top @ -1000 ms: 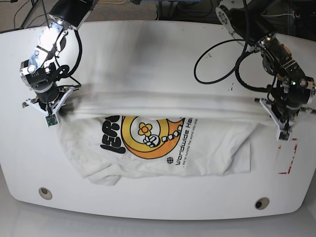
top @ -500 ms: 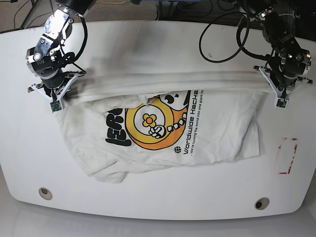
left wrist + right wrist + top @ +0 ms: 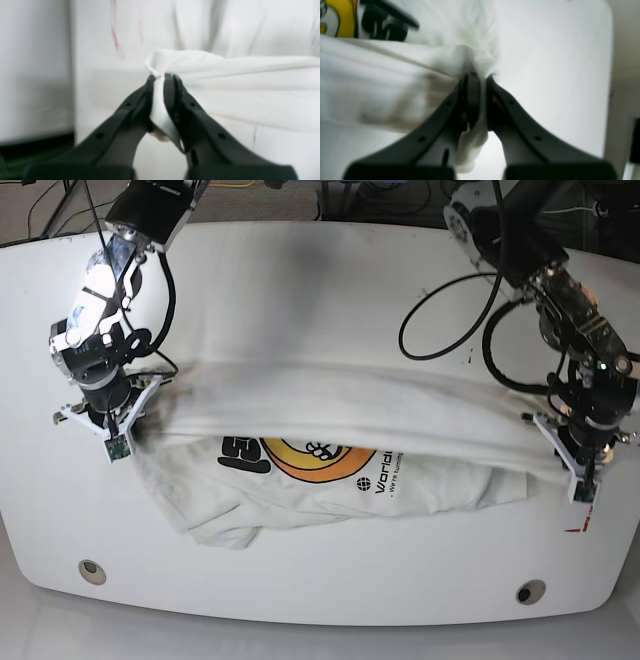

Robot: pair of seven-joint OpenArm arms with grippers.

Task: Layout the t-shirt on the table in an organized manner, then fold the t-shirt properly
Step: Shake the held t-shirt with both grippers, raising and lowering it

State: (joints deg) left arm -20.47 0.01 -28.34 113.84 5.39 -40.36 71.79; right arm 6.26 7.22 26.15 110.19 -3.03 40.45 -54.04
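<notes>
The white t-shirt (image 3: pixel 330 405) hangs stretched between both grippers over the table (image 3: pixel 320 270). Its raised edge runs as a long band from left to right. The lower part lies crumpled on the table, with the orange-yellow graphic (image 3: pixel 305 462) half covered by the band. My right gripper (image 3: pixel 122 428), at the left of the base view, is shut on one corner of the cloth (image 3: pixel 382 82). My left gripper (image 3: pixel 578 472), at the right, is shut on the other corner (image 3: pixel 237 75). Both wrist views show cloth pinched between the black fingers, at the left gripper (image 3: pixel 161 76) and the right gripper (image 3: pixel 478 75).
Two round metal grommets (image 3: pixel 92 570) (image 3: pixel 530 591) sit near the table's front edge. A red mark (image 3: pixel 578 528) lies just below the left gripper and shows blurred as the red mark (image 3: pixel 115 37). A black cable (image 3: pixel 440 330) loops over the table at the back right.
Both grippers swung toward the far side with the held edge, then came back toward the near edge. The stretched band now covers more of the graphic than before.
</notes>
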